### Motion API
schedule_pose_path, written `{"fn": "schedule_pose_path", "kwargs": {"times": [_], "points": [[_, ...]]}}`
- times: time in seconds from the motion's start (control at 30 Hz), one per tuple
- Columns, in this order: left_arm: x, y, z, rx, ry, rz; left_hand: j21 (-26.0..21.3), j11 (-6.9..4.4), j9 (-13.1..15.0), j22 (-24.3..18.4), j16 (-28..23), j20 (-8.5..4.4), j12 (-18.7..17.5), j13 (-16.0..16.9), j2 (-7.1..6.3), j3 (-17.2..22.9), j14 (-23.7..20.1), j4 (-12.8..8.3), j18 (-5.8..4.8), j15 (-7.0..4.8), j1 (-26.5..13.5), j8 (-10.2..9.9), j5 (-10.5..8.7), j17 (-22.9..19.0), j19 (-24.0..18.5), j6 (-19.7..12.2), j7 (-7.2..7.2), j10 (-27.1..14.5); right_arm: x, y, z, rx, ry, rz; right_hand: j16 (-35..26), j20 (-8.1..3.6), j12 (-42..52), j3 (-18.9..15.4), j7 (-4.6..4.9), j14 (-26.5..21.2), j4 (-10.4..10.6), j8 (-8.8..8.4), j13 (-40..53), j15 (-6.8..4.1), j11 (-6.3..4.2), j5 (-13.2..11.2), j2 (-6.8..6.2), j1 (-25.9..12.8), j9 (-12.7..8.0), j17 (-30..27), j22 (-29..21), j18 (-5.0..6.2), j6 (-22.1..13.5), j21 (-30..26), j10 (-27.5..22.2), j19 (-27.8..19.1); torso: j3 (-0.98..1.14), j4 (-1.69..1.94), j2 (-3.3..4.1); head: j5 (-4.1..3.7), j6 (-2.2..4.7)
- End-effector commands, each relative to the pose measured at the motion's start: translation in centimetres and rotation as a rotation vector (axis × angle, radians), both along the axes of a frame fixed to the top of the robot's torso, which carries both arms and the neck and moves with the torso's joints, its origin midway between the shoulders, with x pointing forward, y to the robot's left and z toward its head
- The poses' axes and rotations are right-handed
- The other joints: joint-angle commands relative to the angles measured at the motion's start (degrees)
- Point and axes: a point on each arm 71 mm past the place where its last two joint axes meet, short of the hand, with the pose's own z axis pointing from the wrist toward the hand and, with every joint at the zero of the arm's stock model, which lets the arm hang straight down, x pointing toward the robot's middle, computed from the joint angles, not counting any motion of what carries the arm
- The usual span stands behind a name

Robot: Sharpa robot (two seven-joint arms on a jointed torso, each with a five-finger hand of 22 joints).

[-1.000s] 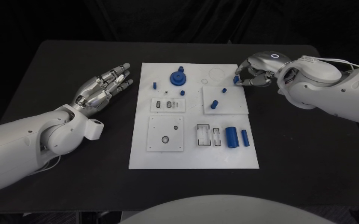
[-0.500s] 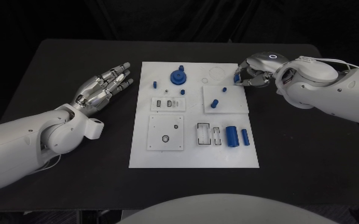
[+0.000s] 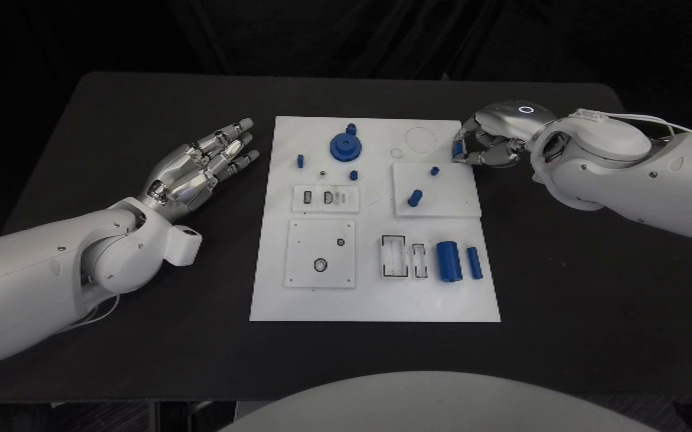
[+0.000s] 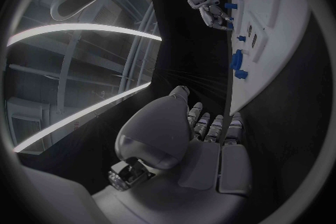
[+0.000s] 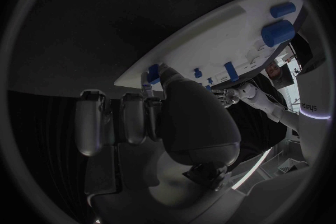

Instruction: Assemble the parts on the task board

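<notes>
The white task board (image 3: 375, 297) lies in the middle of the black table. My right hand (image 3: 488, 144) is at the board's far right edge and pinches a small blue part (image 3: 457, 151) between thumb and fingertip; the right wrist view shows this part (image 5: 153, 74) just over the board (image 5: 210, 39). My left hand (image 3: 202, 164) is held open above the table left of the board, fingers apart, holding nothing. A round blue part with a peg (image 3: 346, 146) stands near the board's far edge. Two blue cylinders (image 3: 449, 261) lie near its right side.
Small blue pegs (image 3: 414, 196) are scattered over the board's far half, around two raised white plates (image 3: 436, 204). Another raised plate (image 3: 320, 257) and narrow slots (image 3: 392, 257) occupy the near half. Bare black table (image 3: 577, 282) surrounds the board.
</notes>
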Motion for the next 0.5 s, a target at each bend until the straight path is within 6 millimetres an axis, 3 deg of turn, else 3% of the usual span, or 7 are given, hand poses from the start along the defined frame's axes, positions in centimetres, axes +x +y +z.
{"fn": "schedule_pose_path", "kwargs": {"times": [0.03, 0.3, 0.5], "points": [[-0.2, -0.1, 0.3, -0.045, -0.040, -0.011, 0.35, 0.34, -0.02, 0.08, -0.21, 0.22, 0.19, -0.02, -0.12, 0.00, -0.02, 0.33, 0.55, 0.49, -0.51, -0.03, 0.10, -0.09, -0.03, -0.22, -0.11, -0.05, -0.1, 0.0, 0.2, 0.020, -0.043, -0.006, -0.17, -0.33, 0.27, 0.26, -0.14, 3.62, -0.53, 0.62, 10.29, -0.34, -0.52, 0.74, 0.80, 0.99, 0.85, 3.47, 11.78, 0.25, 1.01, -0.33, 2.59, 1.85, 0.00, 0.01, 0.02, 0.16, -0.11], [-0.3, 0.1, 0.3, -0.043, -0.040, -0.006, 0.36, 0.38, -0.02, 0.09, -0.21, 0.25, 0.20, -0.01, -0.12, -0.01, -0.02, 0.34, 0.55, 0.52, -0.57, -0.04, -0.02, -0.09, -0.01, -0.25, -0.09, -0.03, -0.6, 0.8, 1.2, 0.071, -0.116, 0.023, -0.07, -0.45, 0.30, 0.25, -0.06, 3.68, -0.87, 0.92, 10.33, -0.42, -0.55, 1.74, 0.82, 1.24, 1.55, 3.61, 11.89, 0.21, 1.70, -0.20, 2.62, 1.95, -0.01, -0.03, 0.01, 0.76, 0.05], [-0.3, 0.0, 0.3, -0.045, -0.040, -0.008, 0.37, 0.39, -0.02, 0.10, -0.21, 0.25, 0.20, 0.00, -0.13, -0.01, -0.02, 0.34, 0.55, 0.53, -0.58, -0.03, -0.04, -0.09, 0.00, -0.20, -0.09, -0.02, -0.8, 3.3, 3.3, 0.109, -0.169, 0.088, 0.04, -0.44, 0.43, 0.17, 0.14, 3.73, -0.98, 0.81, 10.50, -0.36, -0.42, 2.44, 0.63, 1.25, 1.78, 3.75, 11.91, 0.21, 1.64, -0.22, 2.74, 1.97, 0.03, -0.01, 0.00, 1.01, 0.08]]}}
